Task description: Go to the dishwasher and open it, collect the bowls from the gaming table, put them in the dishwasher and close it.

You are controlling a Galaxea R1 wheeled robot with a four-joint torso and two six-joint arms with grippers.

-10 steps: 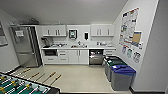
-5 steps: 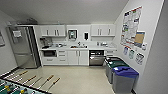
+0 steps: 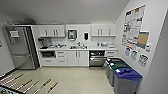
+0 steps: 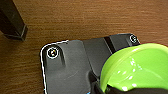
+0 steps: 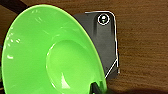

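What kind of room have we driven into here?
Most likely an office kitchenette or break room: white cabinets under a counter with a sink, a steel fridge, a built-in dishwasher, and lidded sorting bins along the wall.

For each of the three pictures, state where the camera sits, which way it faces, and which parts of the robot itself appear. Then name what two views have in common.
Head view: high on the robot, facing forward and down at a kitchenette with the dishwasher, fridge and bins.
Left wrist view: looks down past the robot's dark plate at a yellow-green bowl.
Right wrist view: the same, with a bright green bowl.
Shared: both wrist views show a brown wood-grain surface.
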